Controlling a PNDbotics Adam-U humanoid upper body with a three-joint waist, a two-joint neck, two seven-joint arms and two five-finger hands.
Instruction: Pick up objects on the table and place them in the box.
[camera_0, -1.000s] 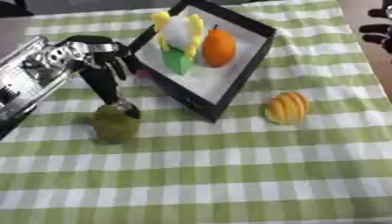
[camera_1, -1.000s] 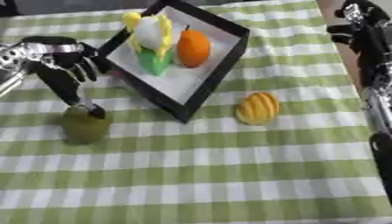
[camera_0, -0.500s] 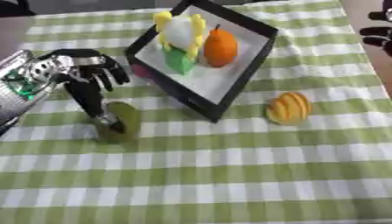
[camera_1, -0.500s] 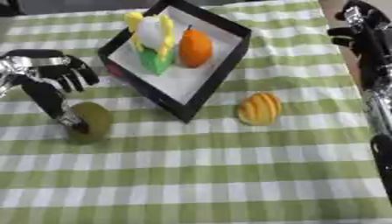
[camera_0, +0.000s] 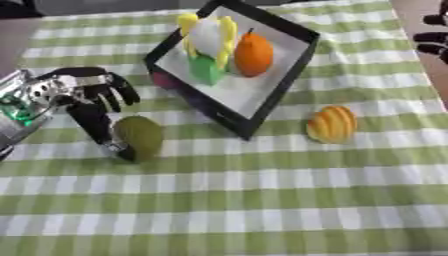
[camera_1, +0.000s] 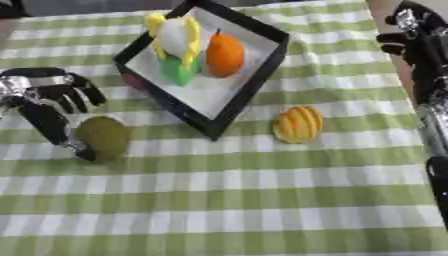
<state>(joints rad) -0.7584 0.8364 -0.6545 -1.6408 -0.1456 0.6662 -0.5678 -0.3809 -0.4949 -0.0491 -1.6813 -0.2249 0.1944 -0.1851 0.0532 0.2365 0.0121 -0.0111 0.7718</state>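
Left hand (camera_0: 83, 95) at mid-left of frame, fingers hanging relaxed and spread, nothing pinched or wrapped; one long digit reaching down-right with its tip just beside, maybe touching, the lower left flank of the olive-green fruit (camera_0: 139, 136). Green fruit sitting on the checked tablecloth (camera_0: 262, 200) directly right of and below that hand, nearly round in the frame, slightly wider than tall. Black box (camera_0: 297, 55) up and to the right of it, tipped diagonally, already carrying an orange fruit (camera_0: 253, 54), a green block (camera_0: 206, 70) and a white-and-yellow piece (camera_0: 206, 34). Orange ridged item (camera_0: 332, 123) lying just beyond the box's lower corner, centre-right, well apart from the left hand. Right hand (camera_1: 420, 37) up in the upper right corner, beyond the cloth's edge, fingers not readable from here. Left hand clearly the nearer one for the green fruit; looks like a closing of fingers across it comes next, then a carry up-right to the box. Risk, at a guess: a nudge from that single digit rolling the fruit away toward the right.
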